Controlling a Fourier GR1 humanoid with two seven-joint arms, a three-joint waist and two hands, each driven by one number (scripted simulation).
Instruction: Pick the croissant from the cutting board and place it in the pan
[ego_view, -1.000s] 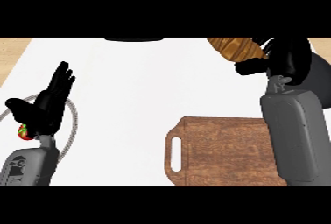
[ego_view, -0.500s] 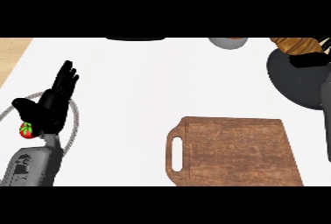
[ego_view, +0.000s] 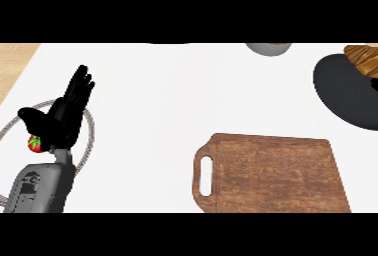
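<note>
Head view shows you a white counter (ego_view: 170, 90). Your left hand (ego_view: 63, 117) rests over a plate's rim (ego_view: 90, 135), fingers straight and relaxed. Far to its right lies the cutting board (ego_view: 273, 172); beyond that, the croissant (ego_view: 364, 57) is held over the dark pan (ego_view: 343, 92).

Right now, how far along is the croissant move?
Done: the cutting board is bare, and the croissant shows at the right edge over the dark pan. In hand: the croissant. The left hand rests open. Left: lowering the croissant into the pan and releasing it.
</note>
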